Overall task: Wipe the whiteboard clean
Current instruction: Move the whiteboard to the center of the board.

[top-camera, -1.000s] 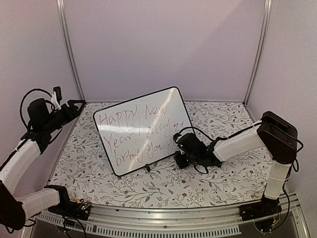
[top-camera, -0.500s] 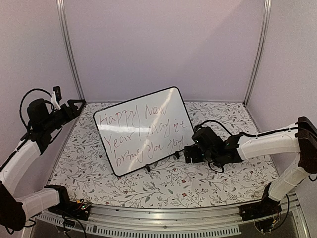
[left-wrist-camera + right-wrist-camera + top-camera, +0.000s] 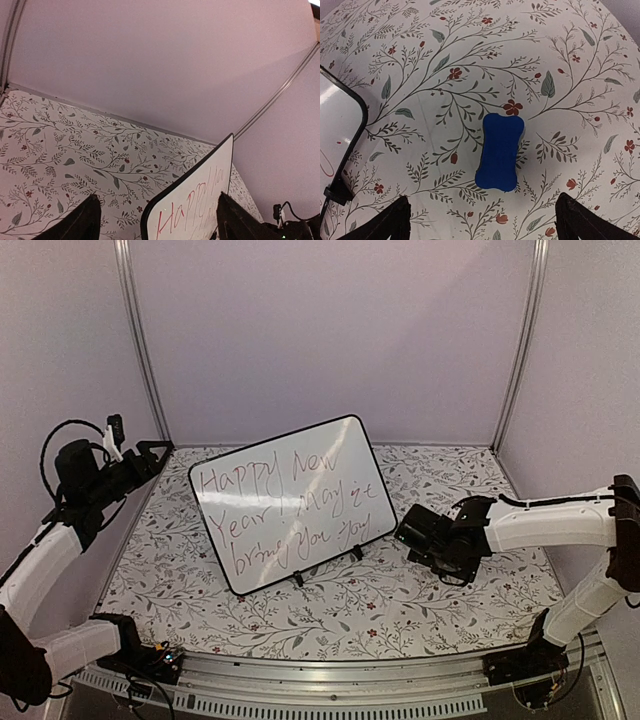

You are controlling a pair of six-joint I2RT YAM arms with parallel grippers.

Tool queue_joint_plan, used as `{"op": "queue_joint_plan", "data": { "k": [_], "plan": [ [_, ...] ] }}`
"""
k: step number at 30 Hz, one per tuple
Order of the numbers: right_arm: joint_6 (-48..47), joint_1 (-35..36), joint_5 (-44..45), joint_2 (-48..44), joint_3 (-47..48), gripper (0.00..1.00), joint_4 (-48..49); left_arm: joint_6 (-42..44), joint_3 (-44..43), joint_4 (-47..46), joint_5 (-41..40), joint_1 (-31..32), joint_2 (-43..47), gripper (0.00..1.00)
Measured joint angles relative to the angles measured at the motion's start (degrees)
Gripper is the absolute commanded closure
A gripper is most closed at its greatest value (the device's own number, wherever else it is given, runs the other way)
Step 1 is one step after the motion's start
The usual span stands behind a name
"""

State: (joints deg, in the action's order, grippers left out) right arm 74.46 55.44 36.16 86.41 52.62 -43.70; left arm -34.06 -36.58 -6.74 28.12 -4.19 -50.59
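Whiteboard stood propped on two small black feet in the middle of the flowered table, leaning back, with its handwritten face turned toward the arms. It looked like a thin, stiff, light panel with a smooth, slippery face. Standing on such small feet, it would probably slide or tip backward under a firm wipe. The black rim at an upper corner seemed the sensible place to pinch and steady it, as that keeps clear of the writing.

The right gripper hung low over the table, just beside the board's lower right corner and not touching it. In the right wrist view that corner showed at the left edge. The fingers were spread wide and held nothing. A small blue eraser lay flat on the table ahead of them, apart from both tips.

The left gripper was raised near the back left corner, well apart from the board. Its fingers were also spread and empty. In the left wrist view the board's top corner showed between them, farther off.
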Motion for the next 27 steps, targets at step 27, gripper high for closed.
{"op": "queue_joint_plan", "data": {
  "k": [27],
  "plan": [
    [3.91,-7.52,1.77,9.70,0.26,0.27,6.75,-0.48,0.39,-1.07,1.22,0.00,0.00,0.21]
  ]
}}
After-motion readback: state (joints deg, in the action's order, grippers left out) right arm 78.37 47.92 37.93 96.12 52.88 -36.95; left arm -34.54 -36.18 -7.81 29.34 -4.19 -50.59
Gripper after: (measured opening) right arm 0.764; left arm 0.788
